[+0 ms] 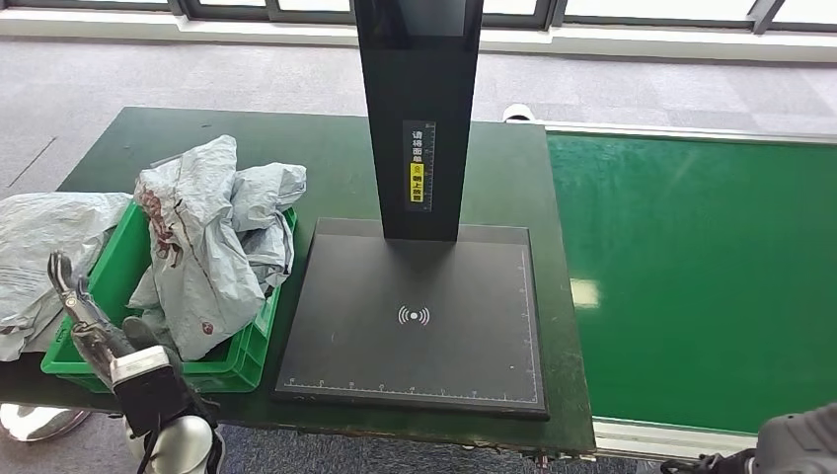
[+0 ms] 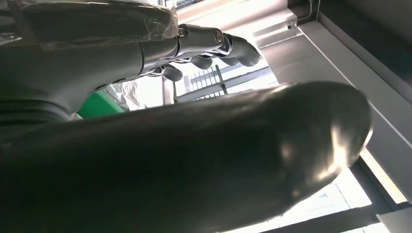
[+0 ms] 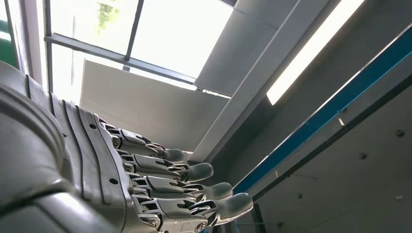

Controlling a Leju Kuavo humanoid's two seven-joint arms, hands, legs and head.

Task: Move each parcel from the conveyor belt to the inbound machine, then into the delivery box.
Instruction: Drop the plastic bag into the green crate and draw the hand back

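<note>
- Parcels (image 1: 212, 247): grey plastic mailer bags, crumpled and soft, one with dark reddish smears down its face and a small round red mark near its lower edge.
- They are heaped in the green delivery box (image 1: 252, 341) at the table's left end and stand well above its rim (the exact count in the heap cannot be told; at least two).
- One more grey bag (image 1: 44, 252) lies outside the box, against its left wall.
- Inbound machine (image 1: 415, 316): one flat black plate with a white wireless symbol at its middle and ruler ticks along its edges; a black column (image 1: 419, 109) rises from its back edge.
- The column carries a vertical strip of white characters over a yellow label; too small to read.
- Conveyor belt (image 1: 701, 276): one green belt, right of the table, bare.
- Left hand (image 1: 79, 311): raised by the box's near left corner, fingers extended and apart, holding nothing.
- Right hand (image 3: 180, 194): fingers straight, side by side, gripping nothing (wrist view looks up at ceiling and windows).
</note>
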